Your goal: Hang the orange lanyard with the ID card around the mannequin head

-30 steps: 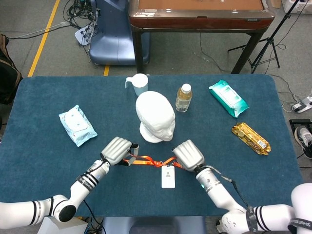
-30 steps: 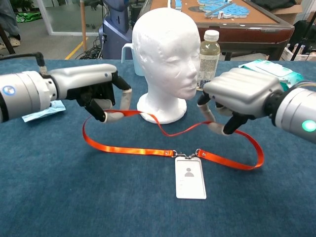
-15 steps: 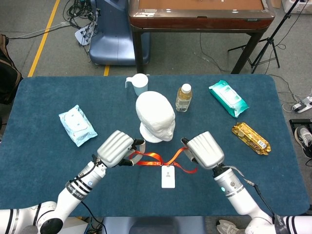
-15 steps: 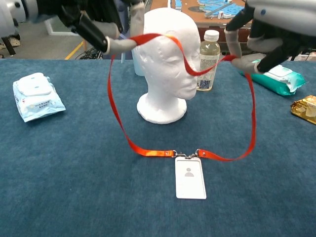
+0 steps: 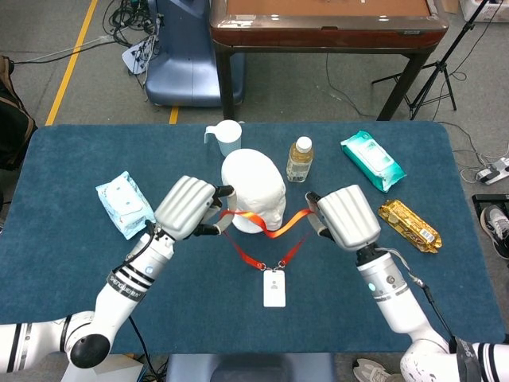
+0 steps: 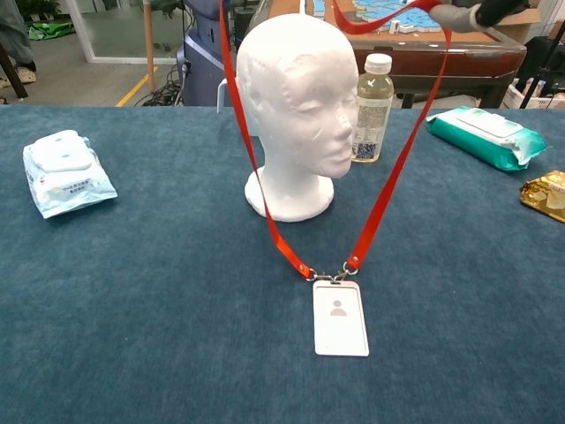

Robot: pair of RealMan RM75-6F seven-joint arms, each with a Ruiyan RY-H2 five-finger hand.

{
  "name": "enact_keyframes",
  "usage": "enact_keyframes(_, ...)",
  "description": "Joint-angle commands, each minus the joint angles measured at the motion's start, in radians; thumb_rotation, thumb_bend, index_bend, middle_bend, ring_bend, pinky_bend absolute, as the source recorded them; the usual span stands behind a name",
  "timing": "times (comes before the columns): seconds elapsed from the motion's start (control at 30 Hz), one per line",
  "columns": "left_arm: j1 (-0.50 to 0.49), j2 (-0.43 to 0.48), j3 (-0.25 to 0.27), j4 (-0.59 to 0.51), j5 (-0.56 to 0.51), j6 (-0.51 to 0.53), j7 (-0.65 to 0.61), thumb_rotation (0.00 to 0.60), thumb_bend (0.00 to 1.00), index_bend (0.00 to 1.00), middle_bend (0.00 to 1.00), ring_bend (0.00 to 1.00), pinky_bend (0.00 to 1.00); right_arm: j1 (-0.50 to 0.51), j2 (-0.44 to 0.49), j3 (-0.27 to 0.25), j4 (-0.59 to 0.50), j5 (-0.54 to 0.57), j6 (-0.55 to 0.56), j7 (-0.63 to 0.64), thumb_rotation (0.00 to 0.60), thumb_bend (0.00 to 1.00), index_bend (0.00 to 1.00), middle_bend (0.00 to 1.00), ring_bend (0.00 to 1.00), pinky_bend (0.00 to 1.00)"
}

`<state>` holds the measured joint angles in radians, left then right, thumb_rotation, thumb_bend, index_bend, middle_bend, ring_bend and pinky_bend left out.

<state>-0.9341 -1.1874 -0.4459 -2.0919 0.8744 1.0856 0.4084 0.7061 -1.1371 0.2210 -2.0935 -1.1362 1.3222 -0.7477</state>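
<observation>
The white mannequin head (image 5: 253, 191) stands upright at the table's middle, facing right. My left hand (image 5: 187, 208) and right hand (image 5: 347, 217) are raised on either side of it, each pinching the orange lanyard (image 5: 266, 231). The strap (image 6: 256, 177) runs in a taut V from both hands down to the white ID card (image 6: 340, 318), which lies flat on the blue cloth in front of the head. In the chest view only the fingertips (image 6: 468, 13) of the right hand show at the top edge. The loop's top stretches across in front of the face.
A clear bottle (image 5: 300, 159) and a white cup (image 5: 227, 135) stand just behind the head. A pale blue wipes pack (image 5: 126, 204) lies at the left, a green pack (image 5: 372, 159) and a gold snack pack (image 5: 409, 225) at the right.
Both hands have risen and moved toward the head with the lanyard, drawing the loop from a low sprawl into a tall V. The card has stayed in place on the table.
</observation>
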Motion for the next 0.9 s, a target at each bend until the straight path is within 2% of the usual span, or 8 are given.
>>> enact_keyframes(0.03, -0.028, 0.008, -0.023, 0.014, -0.043, 0.005, 0.005, 0.600, 0.43, 0.59, 1.00, 0.94, 0.89, 0.021, 0.012, 0.040, 0.005, 0.063, -0.007, -0.024, 0.600, 0.43, 0.62, 1.00, 1.00, 1.00)
enact_keyframes(0.37, -0.115, -0.014, -0.043, 0.103, -0.172, 0.004, 0.032, 0.600, 0.43, 0.59, 1.00, 0.94, 0.89, 0.079, 0.026, 0.122, 0.044, 0.243, -0.006, -0.087, 0.600, 0.43, 0.62, 1.00, 1.00, 1.00)
enact_keyframes(0.73, -0.207, -0.067, -0.058, 0.242, -0.306, -0.009, 0.043, 0.600, 0.43, 0.59, 1.00, 0.94, 0.89, 0.160, -0.001, 0.150, 0.114, 0.384, -0.017, -0.162, 0.600, 0.43, 0.62, 1.00, 1.00, 1.00)
enact_keyframes(0.9, -0.240, -0.087, -0.047, 0.303, -0.334, -0.011, 0.067, 0.600, 0.43, 0.59, 1.00, 0.94, 0.89, 0.204, -0.032, 0.158, 0.150, 0.426, -0.015, -0.195, 0.600, 0.43, 0.62, 1.00, 1.00, 1.00)
